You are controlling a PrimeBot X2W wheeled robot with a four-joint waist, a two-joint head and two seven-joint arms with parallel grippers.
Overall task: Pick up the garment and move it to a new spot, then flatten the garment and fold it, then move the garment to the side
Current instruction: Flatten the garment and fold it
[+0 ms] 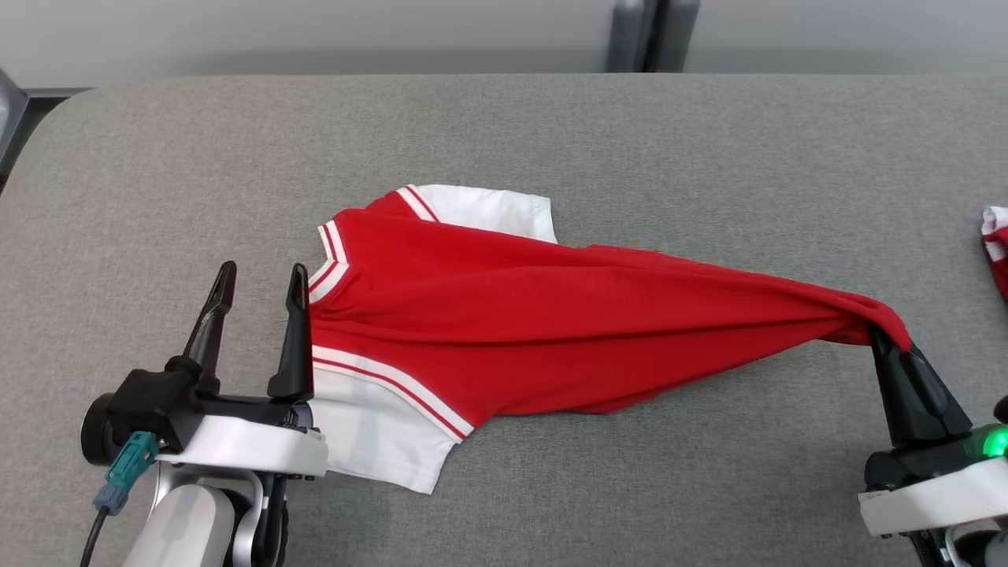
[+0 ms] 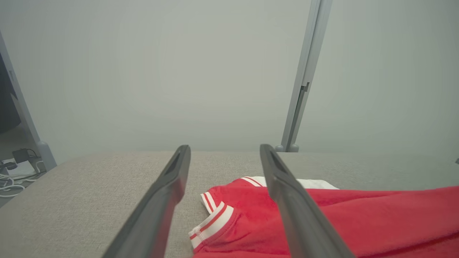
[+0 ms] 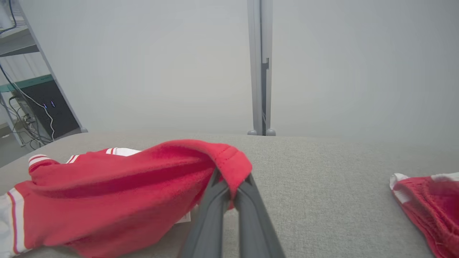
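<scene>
Right gripper [image 1: 888, 346] pressed together, pinching hem of red shirt [image 1: 504, 315]. Cloth stretched toward right edge of tabletop [image 1: 630, 134], pinched end raised off surface. Shirt body mid-tabletop, nearer front edge, white sleeves lying flat. Left gripper [image 1: 263, 274] spread, holding nothing, just beside collar. Second red garment [image 1: 996, 244] at right edge.

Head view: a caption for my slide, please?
Right jaws, shut on one end of a red-and-white garment, hold it stretched over the grey table; left jaws open by its collar.
</scene>
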